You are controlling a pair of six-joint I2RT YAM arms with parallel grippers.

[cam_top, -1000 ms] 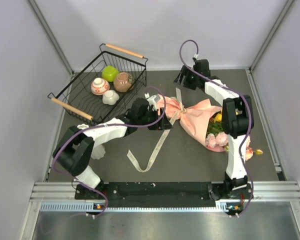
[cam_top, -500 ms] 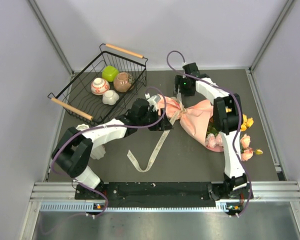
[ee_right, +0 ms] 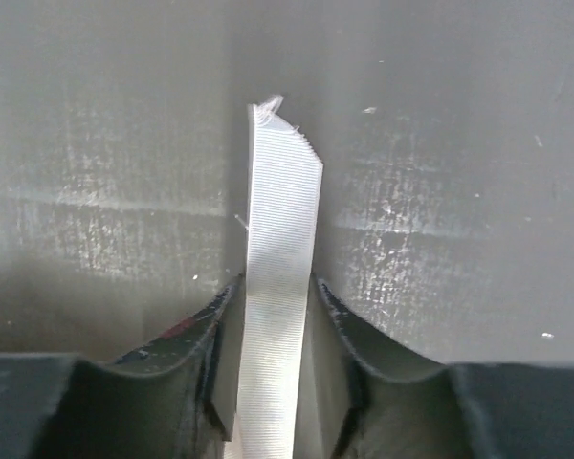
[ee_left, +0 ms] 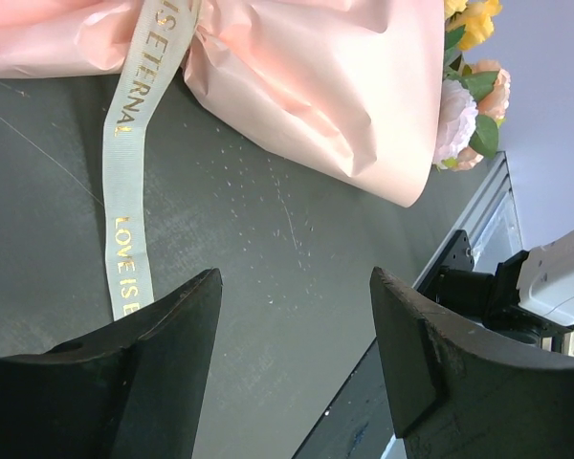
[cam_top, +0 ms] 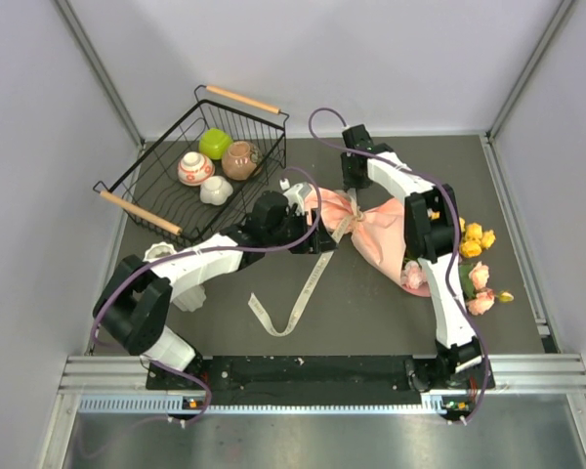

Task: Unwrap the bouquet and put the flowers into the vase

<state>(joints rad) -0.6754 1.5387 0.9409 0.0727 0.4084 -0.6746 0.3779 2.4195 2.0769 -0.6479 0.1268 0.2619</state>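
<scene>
The right pincer (ee_right: 279,292), having swung in behind the bouquet (cam_top: 381,230) lying on the desk (cam_top: 371,313), is now clamping on the ribbon (ee_right: 283,210) tail. The left pincer (ee_left: 295,287) is waiting beside it, jaws apart, so untying is probably beginning.

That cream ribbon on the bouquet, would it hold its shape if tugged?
Probably floppy: the ribbon lies in loose curves on the table. Likely light, being thin and flat. May crumple between the fingers of the right gripper.
</scene>
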